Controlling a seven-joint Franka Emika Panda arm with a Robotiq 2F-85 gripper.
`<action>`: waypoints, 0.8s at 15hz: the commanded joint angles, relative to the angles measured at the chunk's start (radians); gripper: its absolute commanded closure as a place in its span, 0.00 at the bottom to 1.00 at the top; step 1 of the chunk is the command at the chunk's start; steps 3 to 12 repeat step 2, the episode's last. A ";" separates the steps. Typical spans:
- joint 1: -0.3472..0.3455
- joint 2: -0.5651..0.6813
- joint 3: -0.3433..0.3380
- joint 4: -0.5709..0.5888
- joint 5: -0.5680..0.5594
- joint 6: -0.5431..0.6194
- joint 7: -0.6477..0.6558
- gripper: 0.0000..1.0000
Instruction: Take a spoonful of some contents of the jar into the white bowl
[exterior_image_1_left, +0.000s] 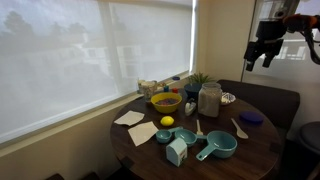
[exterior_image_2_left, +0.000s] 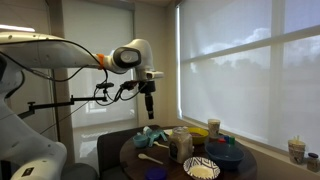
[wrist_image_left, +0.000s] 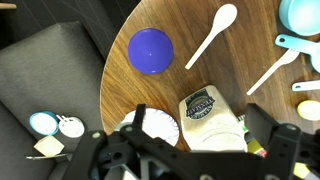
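The jar has a dark label on its side and pale contents, and it stands upright on the round wooden table. It also shows in an exterior view and in the wrist view. The white bowl sits right beside it, and it shows in both exterior views. A white spoon lies on the table. My gripper hangs high above the table, open and empty. In the wrist view its fingers frame the jar from above.
A purple lid lies near the table's edge. Teal measuring cups, a yellow bowl, a lemon and napkins crowd the table. A dark grey couch curves round it. Blinds cover the window.
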 joint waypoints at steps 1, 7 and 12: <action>-0.020 -0.010 -0.003 0.024 0.013 -0.022 -0.046 0.00; -0.025 -0.001 0.012 0.010 0.008 -0.002 -0.021 0.00; -0.025 -0.001 0.012 0.010 0.008 -0.002 -0.021 0.00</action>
